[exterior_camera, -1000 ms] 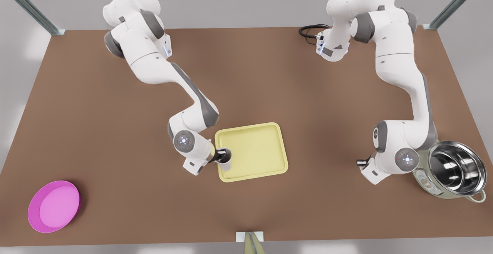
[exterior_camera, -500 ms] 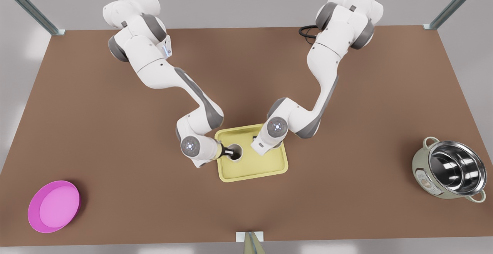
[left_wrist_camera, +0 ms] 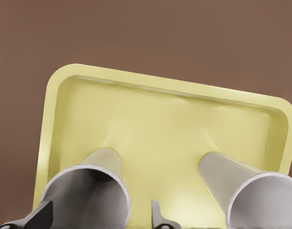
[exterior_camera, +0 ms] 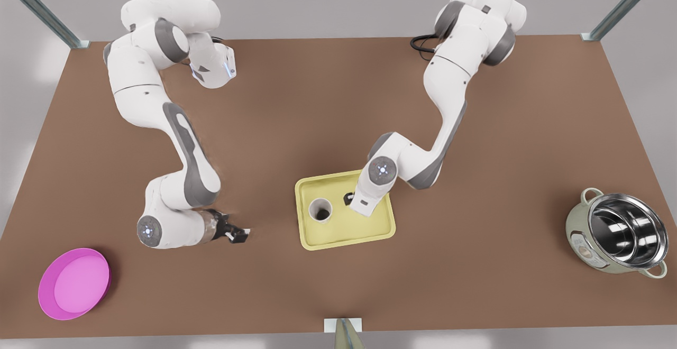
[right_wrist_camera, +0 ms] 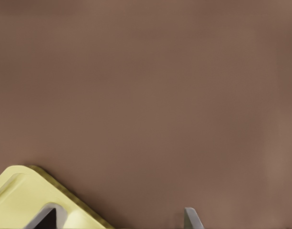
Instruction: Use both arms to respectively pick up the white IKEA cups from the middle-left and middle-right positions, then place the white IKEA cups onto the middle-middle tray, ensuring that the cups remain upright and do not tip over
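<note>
The pale-yellow tray (exterior_camera: 344,230) lies mid-table. One white cup (exterior_camera: 320,210) stands upright on its side nearer the front view's left, free of any gripper. The arm on the front view's right reaches over the tray, and its left gripper (exterior_camera: 349,199) hangs there. In the left wrist view the second white cup (left_wrist_camera: 84,195) stands on the tray (left_wrist_camera: 160,119) between the open fingers (left_wrist_camera: 158,217), with a gap on one side. The first cup (left_wrist_camera: 260,200) stands beside it. My right gripper (exterior_camera: 240,231) is open, low over the table, off the tray toward the front view's left. Its wrist view shows a tray corner (right_wrist_camera: 17,200).
A magenta bowl (exterior_camera: 74,283) sits near the front-left corner in the front view. A steel pot (exterior_camera: 619,238) stands at the front view's right. A black cable (exterior_camera: 423,42) lies by the far arm base. Bare brown table surrounds the tray.
My right gripper let go of its cup on the tray and swung back toward the front view's left. The left arm came from beside the pot to the tray, then hardly moved.
</note>
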Motion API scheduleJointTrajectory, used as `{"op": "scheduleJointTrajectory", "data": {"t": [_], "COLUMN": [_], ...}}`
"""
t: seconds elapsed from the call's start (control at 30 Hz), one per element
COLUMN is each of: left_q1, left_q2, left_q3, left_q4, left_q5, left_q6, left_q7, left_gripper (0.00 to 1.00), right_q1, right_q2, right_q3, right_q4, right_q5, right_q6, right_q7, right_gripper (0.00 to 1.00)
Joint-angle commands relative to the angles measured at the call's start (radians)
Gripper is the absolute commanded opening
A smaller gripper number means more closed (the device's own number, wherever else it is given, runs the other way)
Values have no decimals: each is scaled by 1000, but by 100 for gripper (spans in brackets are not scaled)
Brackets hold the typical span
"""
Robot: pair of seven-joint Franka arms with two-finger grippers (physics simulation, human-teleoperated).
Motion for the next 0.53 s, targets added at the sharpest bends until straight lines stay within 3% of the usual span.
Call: {"op": "scheduleJointTrajectory", "data": {"t": [0.0,0.07,0.13,0.17,0.2,0.23,0.27,0.33,0.5], "left_q1": [10,128,338,444,524,403,329,337,335], "left_q2": [-31,-114,-177,-218,-248,-401,-517,-485,-478], "left_q3": [-11,-100,-102,-100,-94,82,162,162,159], "left_q4": [1,80,255,255,254,50,-122,-99,-78], "left_q5": [5,11,14,57,95,106,86,-20,-27], "left_q6": [-118,-414,-739,-772,-796,-683,-549,-589,-595], "left_q7": [-261,-216,213,524,765,920,919,919,916], "left_gripper": [100,100,100,100,100,100,100,100,100], "right_q1": [-38,-57,-60,-60,-60,-61,-61,-61,-64], "right_q2": [-74,-380,-651,-709,-749,-769,-780,-783,-786], "right_q3": [-142,-159,-158,-158,-158,-158,-158,-158,-158], "right_q4": [-8,-143,-319,-332,-330,-330,-327,-336,-336], "right_q5": [-156,-221,-242,-240,-228,-227,-221,-217,-217], "right_q6": [-245,-252,-253,-278,-307,-324,-344,-344,-345], "right_q7": [-691,-727,-776,-787,-788,-792,-792,-790,-790], "right_gripper": [100,100,100,100,100,100,100,100,100]}}
